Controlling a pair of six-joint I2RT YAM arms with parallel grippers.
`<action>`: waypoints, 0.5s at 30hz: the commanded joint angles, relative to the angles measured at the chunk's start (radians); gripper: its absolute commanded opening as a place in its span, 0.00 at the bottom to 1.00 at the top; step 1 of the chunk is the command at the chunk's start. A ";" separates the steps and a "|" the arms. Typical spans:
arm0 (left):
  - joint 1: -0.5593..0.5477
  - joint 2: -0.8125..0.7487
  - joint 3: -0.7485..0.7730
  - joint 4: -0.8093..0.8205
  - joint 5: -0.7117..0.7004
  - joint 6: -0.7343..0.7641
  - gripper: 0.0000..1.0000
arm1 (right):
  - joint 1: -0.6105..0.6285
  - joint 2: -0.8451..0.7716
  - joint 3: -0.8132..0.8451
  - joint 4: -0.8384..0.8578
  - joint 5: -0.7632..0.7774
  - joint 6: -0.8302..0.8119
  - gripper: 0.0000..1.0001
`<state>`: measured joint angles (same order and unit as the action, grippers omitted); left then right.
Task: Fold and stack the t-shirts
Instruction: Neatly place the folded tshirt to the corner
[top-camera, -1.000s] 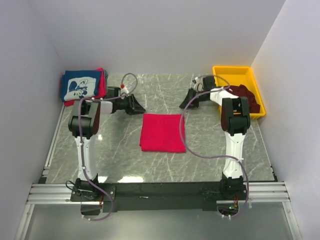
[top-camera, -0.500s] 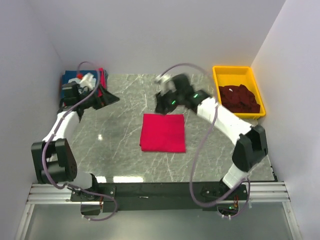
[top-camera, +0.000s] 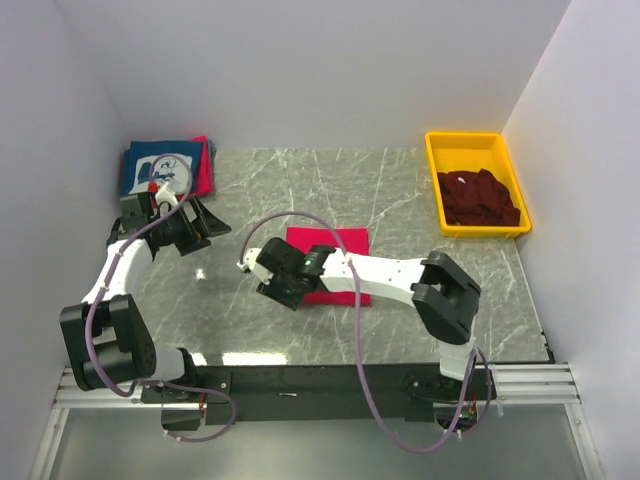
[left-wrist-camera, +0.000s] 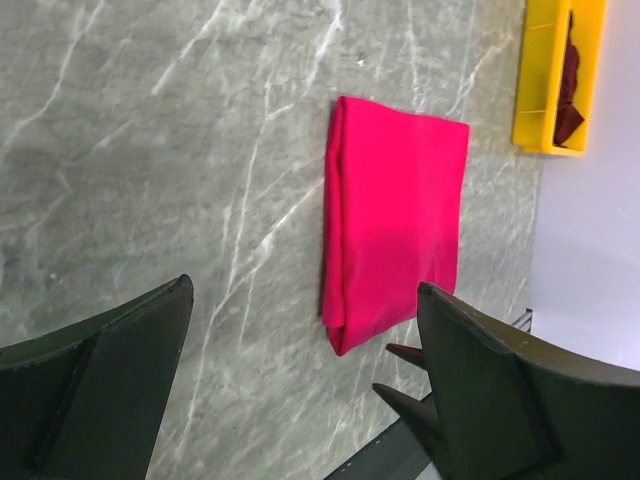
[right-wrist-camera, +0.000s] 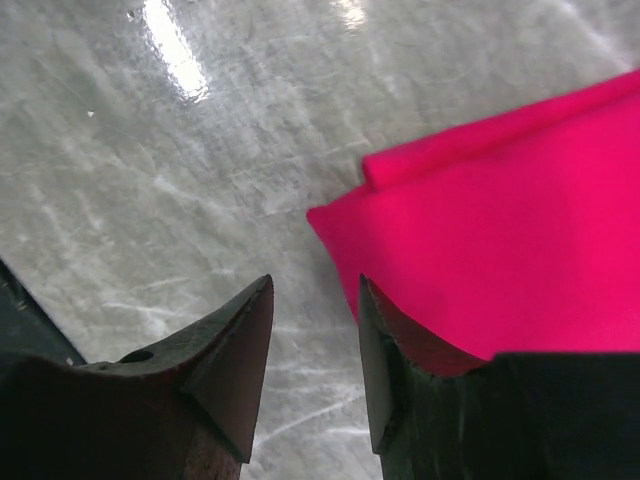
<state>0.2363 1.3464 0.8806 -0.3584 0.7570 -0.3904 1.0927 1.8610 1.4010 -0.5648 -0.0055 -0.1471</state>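
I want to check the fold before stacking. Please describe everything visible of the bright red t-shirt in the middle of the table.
The red t-shirt is plain, soft-looking cloth, folded into a flat, neat rectangle with layered edges showing along one side. It lies flat on the marble table, near its middle. The right gripper hovers open at its near left corner; whether it touches the cloth cannot be told.

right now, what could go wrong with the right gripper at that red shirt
The right gripper stands open at the folded corner of the red t-shirt, where layers show: it might pinch only the top one and undo the fold. The right arm lies across the shirt, so a pull could drag it crooked.
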 joint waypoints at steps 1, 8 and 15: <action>0.004 -0.023 -0.015 -0.013 -0.054 -0.039 1.00 | 0.016 0.033 0.061 0.006 0.047 0.000 0.45; 0.003 -0.052 -0.051 0.021 -0.084 -0.070 1.00 | 0.029 0.112 0.053 0.034 0.051 0.001 0.43; 0.003 -0.101 -0.137 0.061 -0.117 -0.122 0.99 | 0.029 0.164 0.016 0.066 0.050 -0.012 0.35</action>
<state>0.2371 1.2781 0.7776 -0.3386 0.6624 -0.4698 1.1149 2.0117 1.4254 -0.5327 0.0429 -0.1543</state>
